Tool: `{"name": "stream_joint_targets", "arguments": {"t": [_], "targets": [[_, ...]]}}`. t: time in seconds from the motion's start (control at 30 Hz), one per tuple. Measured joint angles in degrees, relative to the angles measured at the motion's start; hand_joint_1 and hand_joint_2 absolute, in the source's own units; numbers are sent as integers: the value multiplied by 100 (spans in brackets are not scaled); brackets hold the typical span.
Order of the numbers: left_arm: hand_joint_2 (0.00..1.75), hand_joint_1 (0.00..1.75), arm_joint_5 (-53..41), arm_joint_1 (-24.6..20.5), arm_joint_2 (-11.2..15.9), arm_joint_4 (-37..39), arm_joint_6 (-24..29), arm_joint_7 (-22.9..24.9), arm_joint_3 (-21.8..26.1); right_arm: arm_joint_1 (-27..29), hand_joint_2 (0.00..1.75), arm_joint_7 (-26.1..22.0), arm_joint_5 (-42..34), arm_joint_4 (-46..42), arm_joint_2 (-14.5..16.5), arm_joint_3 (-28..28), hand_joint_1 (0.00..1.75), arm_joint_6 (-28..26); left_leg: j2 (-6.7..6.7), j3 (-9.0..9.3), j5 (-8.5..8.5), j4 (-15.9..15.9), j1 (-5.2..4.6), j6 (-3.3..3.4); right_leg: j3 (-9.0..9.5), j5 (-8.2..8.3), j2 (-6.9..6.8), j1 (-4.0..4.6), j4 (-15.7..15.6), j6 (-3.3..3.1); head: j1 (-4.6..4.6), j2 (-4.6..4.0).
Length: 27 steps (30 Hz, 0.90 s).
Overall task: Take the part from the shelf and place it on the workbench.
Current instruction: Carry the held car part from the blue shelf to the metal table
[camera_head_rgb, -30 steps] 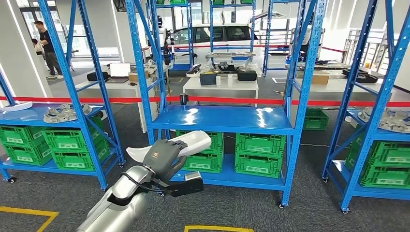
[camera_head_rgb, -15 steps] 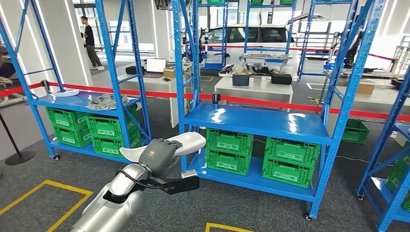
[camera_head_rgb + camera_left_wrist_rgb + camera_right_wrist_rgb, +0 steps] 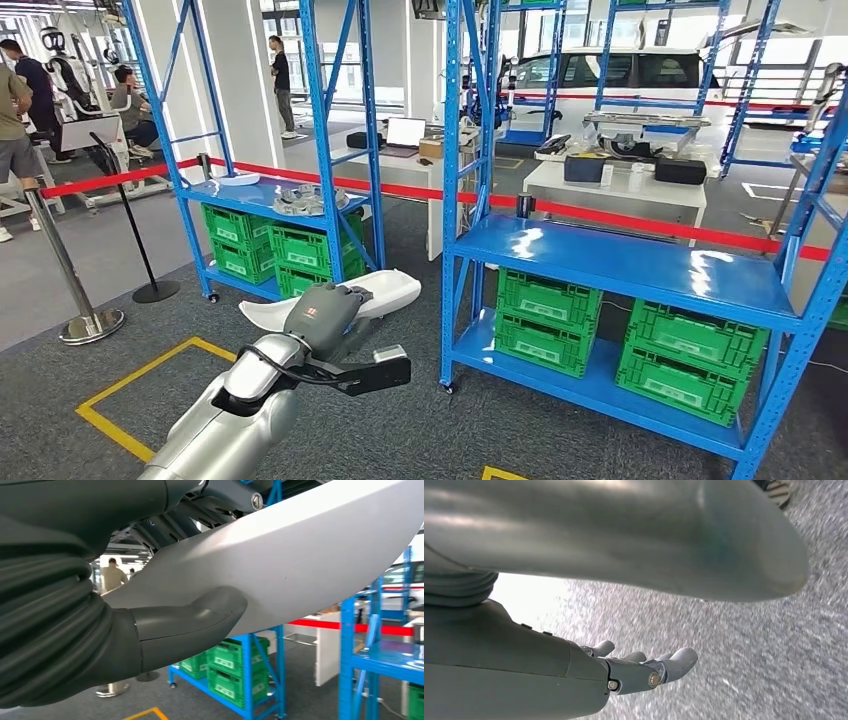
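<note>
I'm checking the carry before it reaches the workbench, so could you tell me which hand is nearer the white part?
Left. The left hand grips the white part; the right hand hangs over the grey floor, holding nothing.

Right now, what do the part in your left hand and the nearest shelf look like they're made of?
White part: probably molded plastic, smooth with a satin sheen and rounded edges; painted metal can't be ruled out. The left hand holds it. Blue shelf: painted metal, glossy deck reflecting light, perforated uprights.

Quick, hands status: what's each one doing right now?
Left hand: holding the white part.
Right hand: holds nothing, hanging over the floor; open.
</note>
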Motion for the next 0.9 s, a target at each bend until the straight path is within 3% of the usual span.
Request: {"name": "stream_joint_targets", "arguments": {"t": [0.03,0.1,0.17,0.2,0.23,0.3,0.37,0.4,0.47,0.53,0.6,0.67,0.7,0.73,0.8,0.87,0.9], "targets": [[175,175,0,-4,13,0,-5,2,0,1,0,0,0,0,2,0,0,0,177,-86,-109,173,-8,-27,18,14,-70,-11,-31,-31,-8,1],[175,175,1,-1,21,1,-22,5,0,13,0,1,0,0,3,0,0,0,507,-397,-440,831,11,-77,38,15,-217,-2,-55,-67,-21,1],[175,175,2,18,25,2,-46,4,0,17,0,2,0,0,1,0,0,-1,579,-679,-619,1411,64,-120,39,4,-373,-2,-55,-75,-21,0],[175,175,2,27,30,3,-61,4,0,14,0,2,0,0,-1,0,0,-1,596,-691,-561,1433,91,-137,42,-2,-444,-3,-55,-72,-22,0],[175,175,2,30,35,2,-74,10,0,10,0,2,0,0,-1,0,0,0,630,-589,-411,1229,113,-150,48,-10,-509,-5,-53,-62,-22,0],[175,175,0,25,45,-2,-94,41,0,8,0,2,0,-1,-2,0,0,0,873,-185,-69,459,108,-164,73,-40,-624,4,-41,-17,-22,0],[175,175,-10,17,43,-10,-112,85,0,11,0,3,-1,-2,-5,0,0,0,1074,65,55,-36,66,-115,97,-74,-736,34,-26,46,-16,0],[175,175,-15,15,44,-11,-123,104,0,10,0,3,-1,-3,-8,-1,0,0,1069,82,34,-86,38,-78,110,-84,-799,45,-27,76,-13,0],[175,175,-26,10,56,-21,-142,132,0,-2,0,2,-4,-4,-8,-2,0,0,922,76,53,-110,33,14,146,-116,-893,28,-26,140,-9,1],[175,175,-39,-12,62,-32,-149,155,0,-13,0,1,-6,-3,-5,-2,0,15,791,96,75,-140,50,94,70,-275,-681,-4,196,190,-9,1],[175,175,-59,-24,47,-33,-170,177,0,-3,0,3,-6,-3,-2,-1,0,66,663,101,83,-150,56,150,-250,-588,-339,-11,856,200,-8,1],[175,175,-86,-3,33,-22,-209,204,0,13,0,7,-5,-4,-2,-1,0,102,508,99,82,-140,38,173,-622,-772,-217,5,1520,189,-6,2],[175,175,-96,8,32,-16,-229,221,0,17,0,8,-4,-4,-3,-2,0,102,428,99,81,-131,29,175,-700,-718,-199,14,1602,177,-7,1],[175,175,-103,13,34,-10,-243,234,0,17,0,7,-4,-4,-3,-2,0,103,352,100,80,-120,24,174,-666,-559,-184,19,1449,159,-6,1],[175,175,-105,8,37,-7,-267,257,0,13,0,3,-2,-4,-3,-2,0,104,216,95,72,-94,22,159,-370,-162,-44,12,713,119,-8,1],[175,175,-106,-1,39,-7,-287,274,0,11,0,1,-1,-4,-4,-1,0,104,92,66,70,-69,24,108,-122,7,121,8,164,103,-9,1],[175,175,-107,-3,43,-6,-296,278,0,11,0,1,0,-4,-5,0,0,104,39,49,78,-69,30,73,-80,-6,157,16,82,95,-9,1]]}}
